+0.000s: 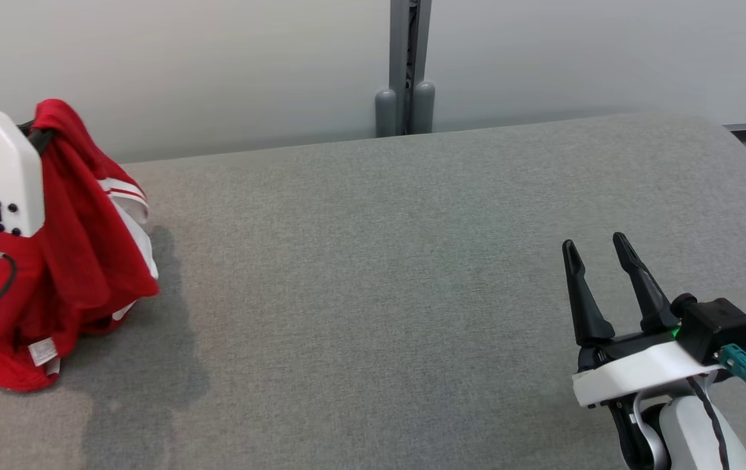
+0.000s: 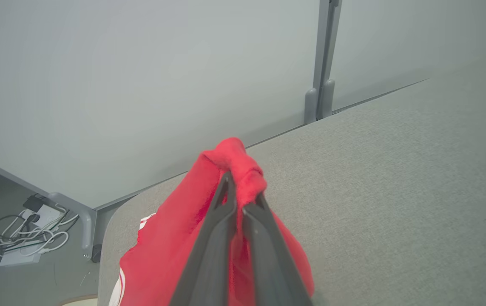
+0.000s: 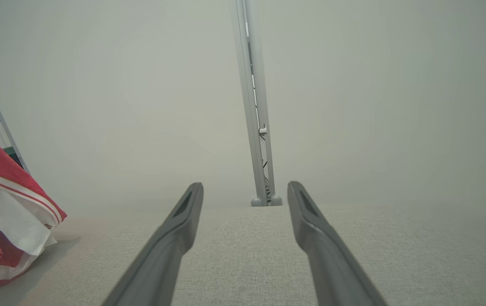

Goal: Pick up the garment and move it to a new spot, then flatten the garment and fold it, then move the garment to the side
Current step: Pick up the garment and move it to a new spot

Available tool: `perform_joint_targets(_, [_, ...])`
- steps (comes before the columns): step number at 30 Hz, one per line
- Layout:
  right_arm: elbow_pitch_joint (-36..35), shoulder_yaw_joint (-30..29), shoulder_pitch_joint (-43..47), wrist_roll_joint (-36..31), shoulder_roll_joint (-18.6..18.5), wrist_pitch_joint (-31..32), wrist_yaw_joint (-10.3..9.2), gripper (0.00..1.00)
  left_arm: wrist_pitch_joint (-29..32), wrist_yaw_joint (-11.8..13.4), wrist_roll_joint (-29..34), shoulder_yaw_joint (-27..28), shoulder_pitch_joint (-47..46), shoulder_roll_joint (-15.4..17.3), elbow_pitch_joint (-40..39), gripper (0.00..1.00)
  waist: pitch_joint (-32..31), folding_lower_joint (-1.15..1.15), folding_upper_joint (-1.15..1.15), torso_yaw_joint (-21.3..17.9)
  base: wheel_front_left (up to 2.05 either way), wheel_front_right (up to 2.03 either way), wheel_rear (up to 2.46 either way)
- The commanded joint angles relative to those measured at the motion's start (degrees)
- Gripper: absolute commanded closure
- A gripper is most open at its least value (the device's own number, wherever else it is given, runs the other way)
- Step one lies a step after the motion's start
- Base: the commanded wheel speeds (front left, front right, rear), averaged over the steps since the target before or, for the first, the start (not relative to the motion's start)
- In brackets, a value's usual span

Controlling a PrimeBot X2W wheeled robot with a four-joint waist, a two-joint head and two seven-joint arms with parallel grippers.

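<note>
1. At the left edge of the tabletop, the left tool is closed to a narrow pinch on a bunched fold of the red garment. In the left wrist view, a knot of cloth bulges out just above its tips.
2. From that pinch the garment hangs in a loose cone. Its top is raised, while its lower folds and a white label rest on the tabletop close to the left edge. A white panel with red-and-white striped trim faces the middle of the tabletop.
3. Toward the front right corner, well apart from the garment, the right tool holds nothing. Its two fingers are spread wide and point at the far edge.
4. Between the two tools lies a broad stretch of grey tabletop. A grey post stands against the pale wall at the middle of the far edge.
5. Progress, as I judge it:
   - The pick-up is secured but only partly lifted, since the hem is touching the surface.
   - The carry to a new spot looks barely begun, with the cloth beside the left edge.
   - Flattening, folding and the final move to the side are all left to do.
   - The right tool will likely be needed once the cloth is laid out.
</note>
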Motion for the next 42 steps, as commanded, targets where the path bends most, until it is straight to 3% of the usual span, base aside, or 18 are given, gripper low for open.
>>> perform_joint_targets(1, [-0.10, -0.39, 0.53, 0.43, -0.48, -0.24, 0.13, 0.00, 0.25, -0.01, -0.24, -0.22, -0.77, -0.75, -1.08, 1.00, -1.14, 0.00, 0.00, -1.31, 0.00, 0.00, 0.00])
perform_joint_targets(4, [-0.15, -0.67, 0.81, 0.87, -0.46, -0.25, 0.13, 0.00, 1.17, 0.50, 0.59, -1.25, -1.37, -1.45, -5.03, 1.00, -1.93, 0.00, 0.00, -2.64, 0.00, 0.00, 0.00])
perform_joint_targets(11, [-0.51, -1.88, 1.44, 1.24, -0.45, -0.24, 0.13, 0.00, 2.68, 1.86, -1.58, -2.93, -2.03, -7.37, -16.60, 1.00, -2.78, 0.00, 0.00, -4.90, 0.00, 0.00, 0.00])
perform_joint_targets(16, [-0.89, -2.73, 1.19, 1.26, -0.46, -0.25, 0.13, 0.00, 0.63, 2.92, -4.12, -2.49, -3.02, -13.24, -23.34, 1.00, -2.16, 0.00, 0.00, -5.45, 0.00, 0.00, 0.00])
perform_joint_targets(20, [-1.21, -3.43, 0.67, 1.16, -0.46, -0.25, 0.13, 0.00, -1.50, 3.46, -5.99, -1.55, -2.83, -16.06, -27.32, 1.00, -0.87, 0.00, 0.00, -5.36, 0.00, 0.00, 0.00])
perform_joint_targets(32, [-0.92, -3.89, -0.06, 1.03, -0.44, -0.24, 0.13, 0.00, -7.01, 3.44, -9.40, 0.66, 12.96, -11.18, -18.94, 1.00, 2.27, 0.00, 0.00, -4.31, 0.00, 0.00, 0.00])
perform_joint_targets(42, [-0.59, -3.05, -1.35, -0.04, -0.46, -0.24, 0.13, 0.00, -15.42, 1.07, -8.10, 1.26, 15.08, -9.00, -0.18, 1.00, 2.97, 0.00, 0.00, -2.49, 0.00, 0.00, 0.00])
